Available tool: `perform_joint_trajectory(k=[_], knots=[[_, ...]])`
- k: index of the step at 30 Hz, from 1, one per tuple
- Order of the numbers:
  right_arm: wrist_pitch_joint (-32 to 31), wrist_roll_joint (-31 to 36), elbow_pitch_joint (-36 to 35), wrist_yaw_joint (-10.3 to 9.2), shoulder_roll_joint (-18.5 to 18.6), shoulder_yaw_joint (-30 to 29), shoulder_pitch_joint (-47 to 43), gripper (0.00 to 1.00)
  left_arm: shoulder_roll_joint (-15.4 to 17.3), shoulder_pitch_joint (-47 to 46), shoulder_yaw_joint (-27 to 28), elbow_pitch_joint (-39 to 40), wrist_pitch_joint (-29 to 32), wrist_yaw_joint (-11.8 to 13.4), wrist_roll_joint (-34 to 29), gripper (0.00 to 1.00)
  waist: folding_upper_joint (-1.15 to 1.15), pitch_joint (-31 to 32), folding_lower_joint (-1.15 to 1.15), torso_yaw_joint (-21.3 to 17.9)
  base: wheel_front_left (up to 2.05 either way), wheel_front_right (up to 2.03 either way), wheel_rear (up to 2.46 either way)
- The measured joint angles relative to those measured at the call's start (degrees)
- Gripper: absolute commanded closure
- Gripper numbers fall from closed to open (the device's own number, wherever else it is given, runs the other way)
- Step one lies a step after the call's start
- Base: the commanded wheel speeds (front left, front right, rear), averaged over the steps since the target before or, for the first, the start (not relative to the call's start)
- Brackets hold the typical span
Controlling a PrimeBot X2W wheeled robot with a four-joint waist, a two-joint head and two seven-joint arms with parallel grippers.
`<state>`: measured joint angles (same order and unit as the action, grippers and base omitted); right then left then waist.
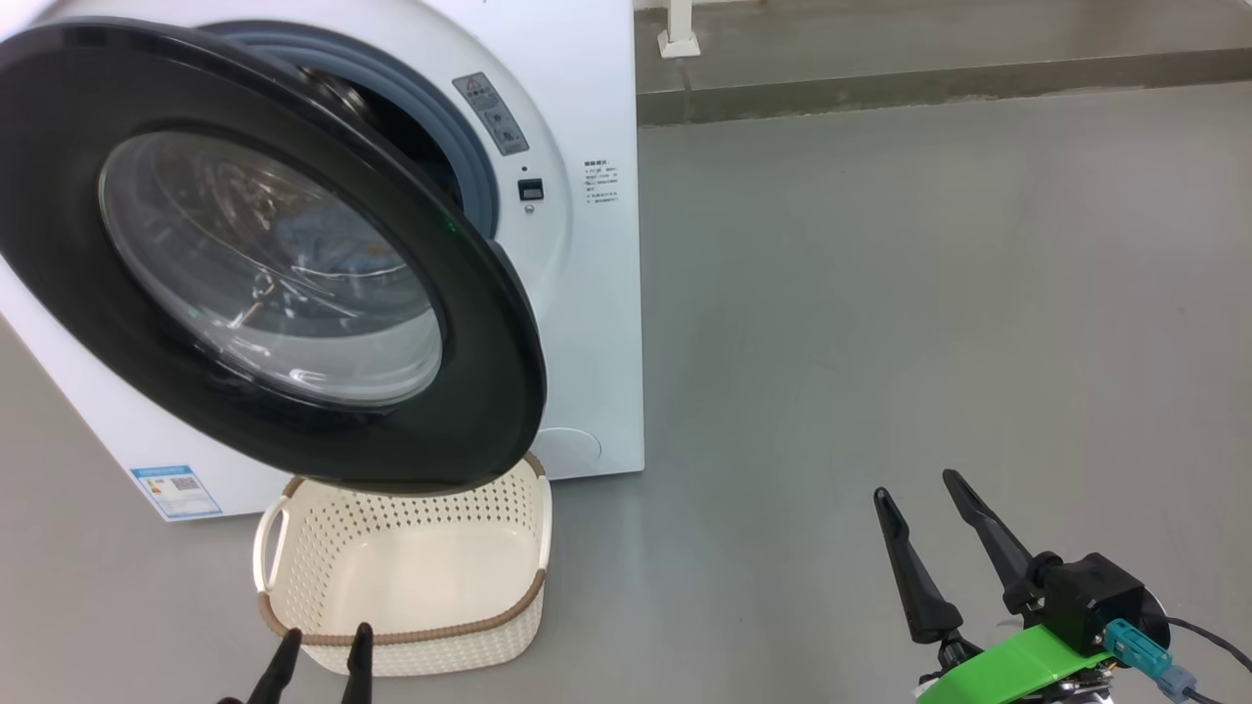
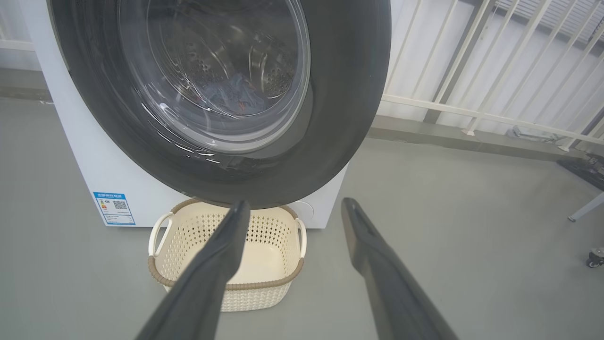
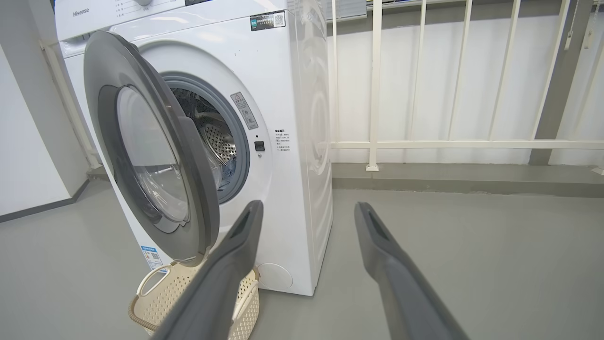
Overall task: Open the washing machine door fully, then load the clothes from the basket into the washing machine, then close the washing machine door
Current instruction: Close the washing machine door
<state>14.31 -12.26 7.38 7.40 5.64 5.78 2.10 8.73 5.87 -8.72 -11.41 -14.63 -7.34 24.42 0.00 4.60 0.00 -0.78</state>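
Left pincer [image 2: 295, 203] is released, its two dark fingers spread wide with nothing between them, aimed over the basket [image 1: 440, 513] towards the washing machine door [image 1: 274, 269]. Right pincer [image 1: 915, 486] is released too, empty, hanging over bare grey floor [image 1: 880, 293] well off to the right of the machine.

The basket stands on the floor just in front of the washing machine [image 1: 587, 323], touching or nearly touching its base, and the door's lower rim overhangs its far end. Its cream bottom lies bare.

The door is ajar, swung out from its hinge on the robot's left. The right wrist view catches it from the side and shows the gap, the grey gasket [image 3: 241, 141] and the perforated steel drum [image 3: 218, 141] behind. The left wrist view looks straight through the glass: the clothes [image 2: 236, 94] sit low in the drum, a blue heap with a fleck of orange, blurred by reflections. How many pieces, I cannot tell.

From the head, the door covers most of the opening and the left pincer is cut off at the bottom edge, tips alone. A blue label [image 1: 176, 491] sits low on the machine's front; a white railing [image 3: 375, 94] runs behind.
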Motion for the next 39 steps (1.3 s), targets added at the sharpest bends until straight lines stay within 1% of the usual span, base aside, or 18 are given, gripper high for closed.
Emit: perform_joint_trajectory(k=[17,18,19,23,27,30,34,36,39], knots=[[0.0,0.0,0.1,0.0,0.0,0.2,0.0,0.0,-0.7,0.0,0.9,0.0,0.0,0.0,-1.1,0.0,0.0,0.1,0.0,0.4,0.0,0.0,0.0],[0.0,0.0,0.1,0.0,0.1,0.5,0.0,0.31,-0.7,0.0,1.0,0.1,0.0,0.0,-1.1,0.0,0.0,0.1,0.0,0.5,0.0,0.0,0.0],[0.0,0.0,0.1,0.0,0.1,0.6,0.0,1.0,-0.8,0.0,1.2,0.1,0.0,0.0,-1.1,0.0,0.0,0.1,0.0,0.5,0.0,0.0,0.0],[0.0,0.0,-0.3,0.0,0.6,0.7,0.0,1.0,-1.1,-0.1,1.4,0.1,0.0,0.0,-1.1,0.0,0.0,-0.2,0.0,1.1,0.0,0.0,0.0],[0.0,0.0,-0.6,0.0,2.0,1.5,0.0,1.0,-1.8,-0.4,1.9,0.3,0.0,0.0,-1.8,0.0,0.0,-0.6,0.0,2.3,0.0,0.0,0.0],[0.0,0.0,-1.0,0.0,4.1,4.7,1.3,1.0,-2.9,-1.2,2.3,-0.1,0.0,0.0,-3.2,0.0,0.0,-1.3,0.0,4.1,0.0,0.0,0.0],[0.0,-0.1,-0.9,0.0,7.2,10.3,6.1,1.0,-3.9,-1.9,1.9,-0.3,0.0,0.0,-3.5,0.0,0.0,-2.4,0.0,6.2,0.0,0.0,0.0],[0.0,-0.8,-1.0,0.0,8.4,13.4,9.2,1.0,-4.1,-2.4,1.5,-0.4,0.0,0.0,-3.9,0.0,0.0,-3.2,0.0,7.1,0.0,0.0,0.0],[0.2,-3.5,-0.5,0.0,10.0,17.9,13.8,1.0,-4.2,-3.8,1.0,-0.4,0.0,0.0,-4.6,0.0,0.0,-4.8,0.0,8.5,0.0,0.0,0.0]])
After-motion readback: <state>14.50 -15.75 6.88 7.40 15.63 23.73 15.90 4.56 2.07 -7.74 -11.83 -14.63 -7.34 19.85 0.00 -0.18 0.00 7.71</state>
